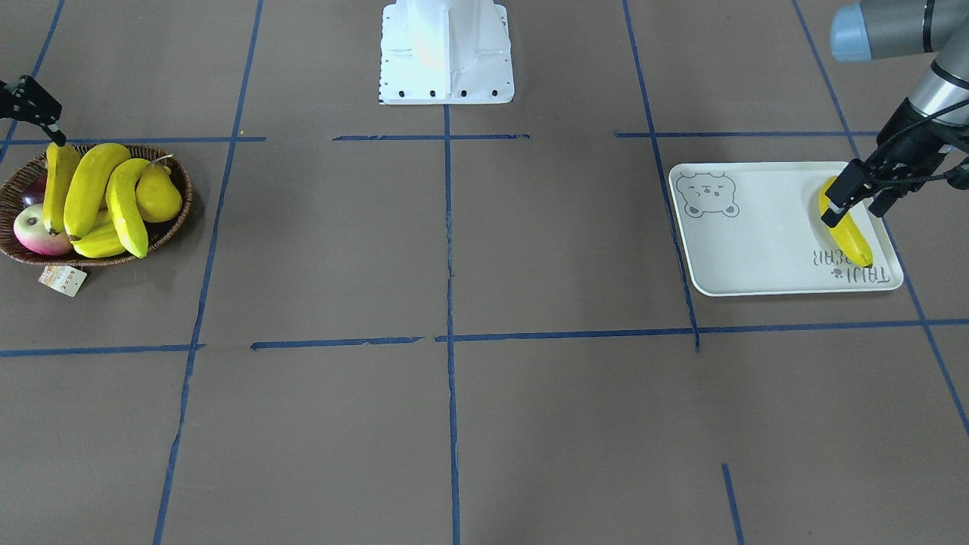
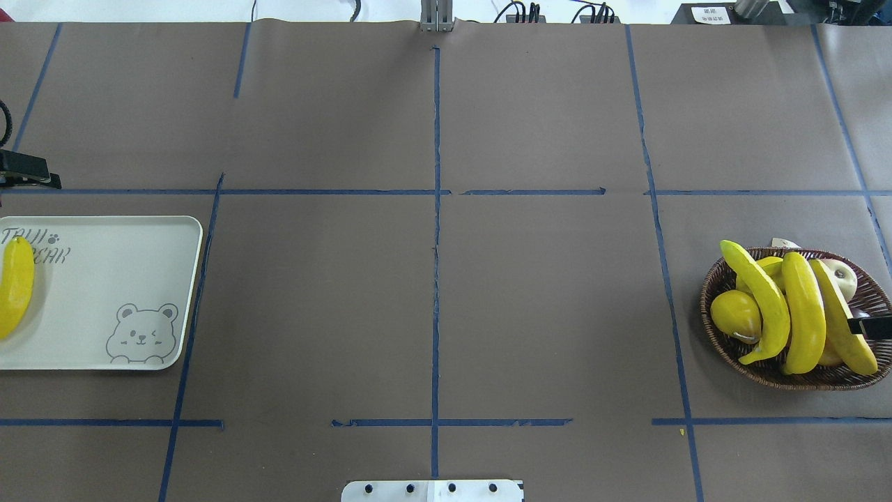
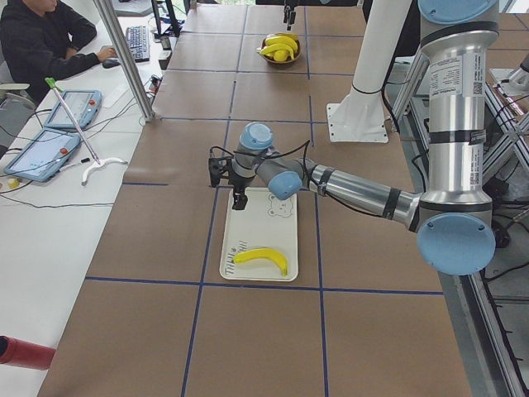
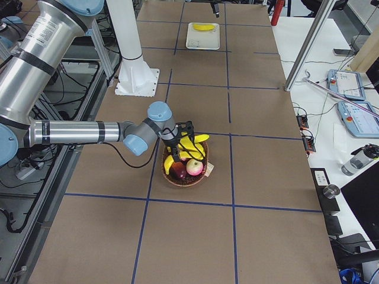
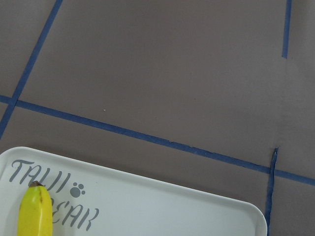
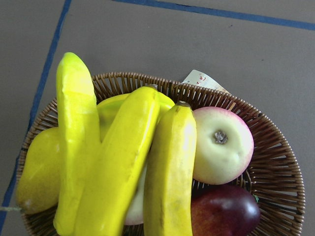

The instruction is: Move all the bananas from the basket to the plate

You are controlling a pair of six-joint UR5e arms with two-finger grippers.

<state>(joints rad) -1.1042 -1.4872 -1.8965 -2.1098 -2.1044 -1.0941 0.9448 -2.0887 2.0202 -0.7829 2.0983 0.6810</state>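
One yellow banana (image 1: 852,238) lies along the outer edge of the pale plate (image 1: 757,235), over its lettering. My left gripper (image 1: 854,216) hovers high above the plate, open and empty. The left wrist view catches only the banana's tip (image 5: 35,214) and the plate's corner (image 5: 197,206). At the other end of the table, three bananas (image 1: 91,189) lie side by side across the brown wicker basket (image 1: 184,200). My right gripper (image 1: 45,125) hangs open over the basket's robot-side rim, close to the outermost banana (image 1: 57,185) and holding nothing.
The basket also holds a yellow pear (image 1: 159,197), a pale apple (image 1: 34,231), a dark red fruit (image 6: 224,211) and another yellow fruit (image 1: 98,242) under the bananas. A paper tag (image 1: 62,278) hangs off the rim. The robot's white base (image 1: 447,53) stands at mid-table.
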